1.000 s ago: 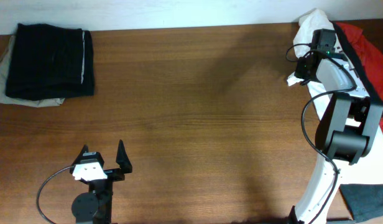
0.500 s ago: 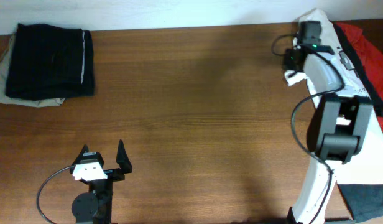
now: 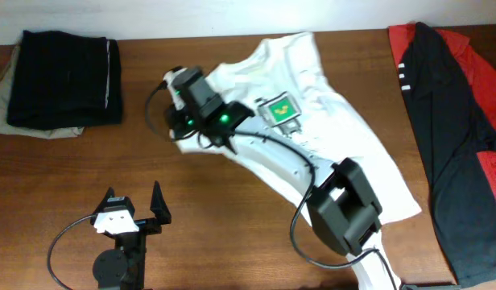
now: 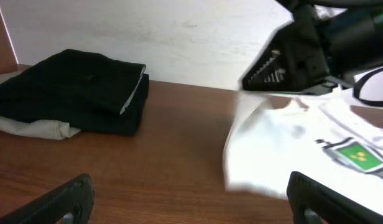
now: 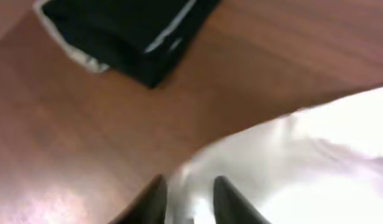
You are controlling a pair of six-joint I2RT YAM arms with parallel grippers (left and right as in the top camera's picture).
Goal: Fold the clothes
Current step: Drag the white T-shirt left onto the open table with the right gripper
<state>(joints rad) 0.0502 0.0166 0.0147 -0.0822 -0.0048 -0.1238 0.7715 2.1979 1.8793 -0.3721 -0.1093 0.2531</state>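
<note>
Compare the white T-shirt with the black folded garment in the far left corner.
The white T-shirt lies spread and rumpled mid-table; the black folded garment is a compact neat stack. The T-shirt has a green chest print; the black one only a pale edge stripe. The black one sits on a beige cloth, the T-shirt on bare wood. Both rest on the wooden table.
</note>
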